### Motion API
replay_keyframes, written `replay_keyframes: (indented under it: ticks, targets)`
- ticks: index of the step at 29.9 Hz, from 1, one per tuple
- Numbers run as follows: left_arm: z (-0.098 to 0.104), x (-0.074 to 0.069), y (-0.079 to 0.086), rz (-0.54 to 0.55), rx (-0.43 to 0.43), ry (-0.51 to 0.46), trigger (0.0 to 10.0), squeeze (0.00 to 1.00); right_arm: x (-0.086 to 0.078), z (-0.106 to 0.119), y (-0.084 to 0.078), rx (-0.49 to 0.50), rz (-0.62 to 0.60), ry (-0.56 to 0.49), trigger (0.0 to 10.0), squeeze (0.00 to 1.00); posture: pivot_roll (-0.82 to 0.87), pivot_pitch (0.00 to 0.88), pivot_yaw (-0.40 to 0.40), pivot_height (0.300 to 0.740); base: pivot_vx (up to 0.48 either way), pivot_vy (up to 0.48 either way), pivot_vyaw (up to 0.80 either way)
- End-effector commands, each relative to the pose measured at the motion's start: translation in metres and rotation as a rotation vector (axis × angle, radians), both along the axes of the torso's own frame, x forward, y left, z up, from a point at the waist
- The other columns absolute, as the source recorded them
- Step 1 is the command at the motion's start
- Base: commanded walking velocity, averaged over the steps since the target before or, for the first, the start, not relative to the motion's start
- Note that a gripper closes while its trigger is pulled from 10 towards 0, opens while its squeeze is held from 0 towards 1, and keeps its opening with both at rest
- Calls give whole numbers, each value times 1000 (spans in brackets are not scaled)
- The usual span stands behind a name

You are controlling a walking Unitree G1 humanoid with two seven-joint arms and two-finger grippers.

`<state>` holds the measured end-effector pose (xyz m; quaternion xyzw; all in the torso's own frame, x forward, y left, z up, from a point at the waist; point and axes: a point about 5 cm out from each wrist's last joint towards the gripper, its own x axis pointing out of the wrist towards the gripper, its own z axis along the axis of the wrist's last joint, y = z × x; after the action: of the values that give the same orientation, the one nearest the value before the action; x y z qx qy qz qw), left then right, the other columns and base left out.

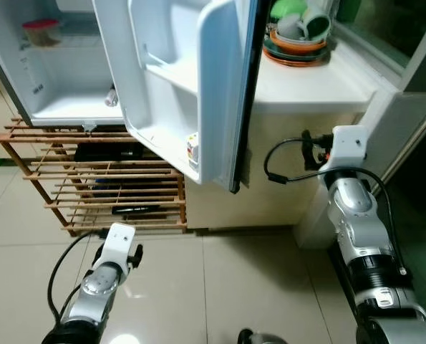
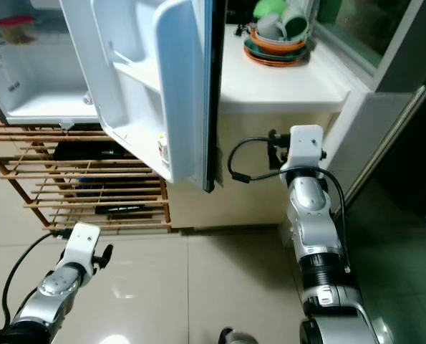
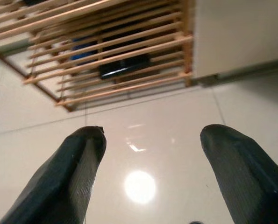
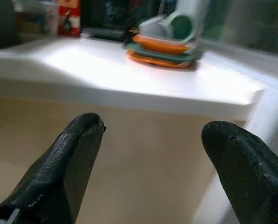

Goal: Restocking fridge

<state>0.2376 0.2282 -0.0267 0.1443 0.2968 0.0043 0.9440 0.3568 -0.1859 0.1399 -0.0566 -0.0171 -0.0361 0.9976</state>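
Observation:
The fridge [image 1: 62,64] stands open at the upper left, with its white door [image 1: 198,86] swung out toward me. A container with a red lid [image 1: 41,30] sits on an inner shelf. A small carton [image 1: 192,149] rests in the door's lowest bin. My left arm [image 1: 105,276] hangs low over the tiled floor, and its gripper [image 3: 153,133] is open with nothing between the fingers. My right arm [image 1: 352,208] is raised beside the white counter [image 1: 306,82]. Its gripper [image 4: 153,122] is open and empty, facing the counter's front.
Stacked orange and green plates with cups [image 1: 298,36] sit on the counter. A wooden slatted rack [image 1: 98,183] holding dark items stands under the fridge. The door's edge [image 1: 241,143] juts out between my two arms. A dark window frame [image 1: 413,107] is at the right.

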Motion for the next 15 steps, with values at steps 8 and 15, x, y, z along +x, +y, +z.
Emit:
replay_keyframes:
  ticks: [8,15]
  targets:
    - [-21,-42,0,-4,-2,39,10000,0,17,6,36,14,82,-8,10000,0,-28,197,-31,740,0,0,0]
    - [-20,-54,3,-3,-9,21,10000,0,21,8,53,56,117,-22,10000,0,-23,216,-35,740,0,0,0]
